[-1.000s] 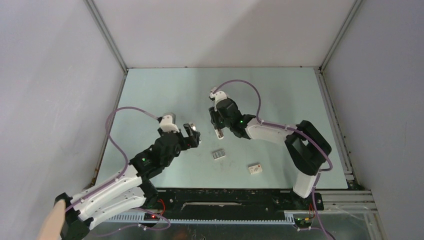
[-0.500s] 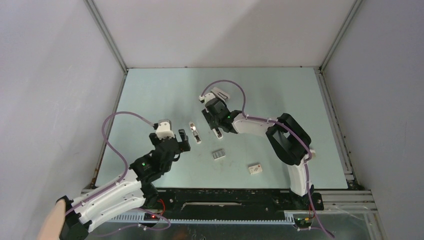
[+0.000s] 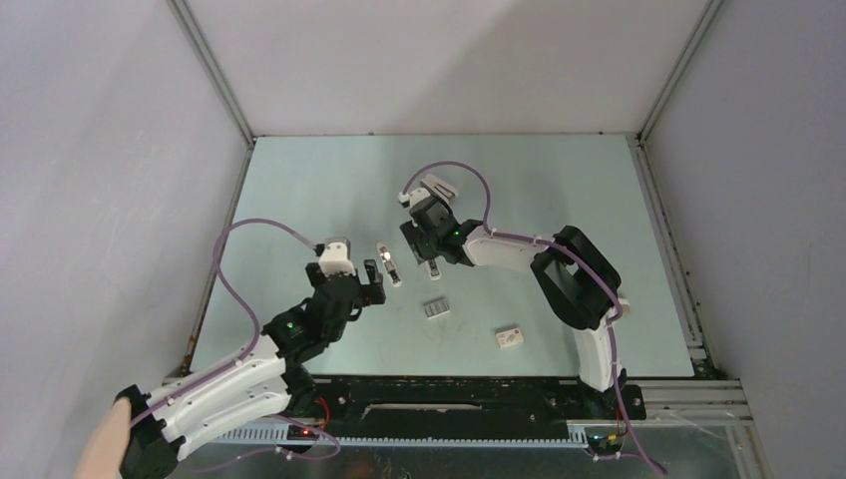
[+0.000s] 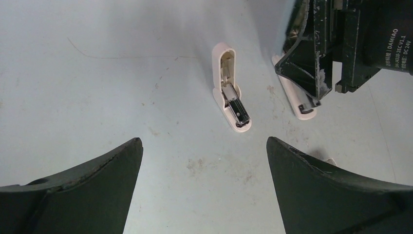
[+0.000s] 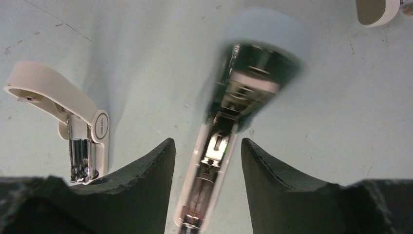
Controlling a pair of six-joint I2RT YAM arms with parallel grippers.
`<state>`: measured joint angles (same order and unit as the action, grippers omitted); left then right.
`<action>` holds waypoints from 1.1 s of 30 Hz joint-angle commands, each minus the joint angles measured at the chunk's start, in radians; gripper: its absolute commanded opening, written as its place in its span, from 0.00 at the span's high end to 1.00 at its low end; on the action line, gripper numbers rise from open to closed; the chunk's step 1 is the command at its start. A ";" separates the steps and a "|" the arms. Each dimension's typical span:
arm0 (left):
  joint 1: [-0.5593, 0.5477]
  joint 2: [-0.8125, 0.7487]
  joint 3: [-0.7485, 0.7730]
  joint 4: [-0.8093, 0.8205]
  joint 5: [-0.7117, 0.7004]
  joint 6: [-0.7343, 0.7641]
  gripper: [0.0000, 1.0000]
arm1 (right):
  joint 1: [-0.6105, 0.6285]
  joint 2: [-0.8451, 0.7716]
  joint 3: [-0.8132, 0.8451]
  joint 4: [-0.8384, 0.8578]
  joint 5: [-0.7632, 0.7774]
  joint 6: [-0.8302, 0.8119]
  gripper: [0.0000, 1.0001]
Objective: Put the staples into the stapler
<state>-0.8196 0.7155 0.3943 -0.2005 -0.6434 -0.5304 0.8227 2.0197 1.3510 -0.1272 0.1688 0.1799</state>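
Well, the pale green surface (image 3: pixel 559 180) fills the floor of the enclosure, and both arms reach in over it from the near edge. The left arm (image 3: pixel 239 369) slants up from the near left. The right arm (image 3: pixel 569 279) folds back on itself and reaches left toward the middle.

The left pincer (image 4: pixel 203 141) is spread as wide as it goes, holds nothing and points at the middle of the surface. The right pincer (image 5: pixel 206 141) stands about half open over the stapler (image 5: pixel 246 80), one finger on each side of it. From its own camera I see a narrow gap on each side, so it straddles rather than grips. That view of the stapler is blurred.

The stapler lies near the middle of the surface, under the right pincer, with its dark metal channel showing between the fingers. Just to its left, between the two pincers, lies a white stapler (image 4: pixel 231 105), hinged open, its metal magazine bare. Neither pincer touches it.

A small white box (image 3: pixel 510 338) sits toward the near right, apart from everything else. The staples (image 3: pixel 435 309), a small grey ribbed block, lie flat on the surface near the stapler, on its near side and left of the box, clear of both pincers.
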 commanded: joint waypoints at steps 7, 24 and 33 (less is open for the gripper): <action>0.004 0.002 0.030 0.006 0.104 -0.011 0.00 | 0.012 -0.143 -0.037 -0.050 0.004 0.051 0.43; -0.027 0.277 0.102 0.035 0.345 -0.095 0.00 | 0.045 -0.524 -0.398 -0.128 -0.078 0.177 0.44; -0.026 0.234 0.052 -0.001 0.281 -0.277 0.02 | 0.155 -0.514 -0.404 -0.167 -0.052 0.244 0.47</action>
<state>-0.8448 0.9936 0.4633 -0.1898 -0.3107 -0.6941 0.9401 1.5253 0.9352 -0.2893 0.1089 0.3740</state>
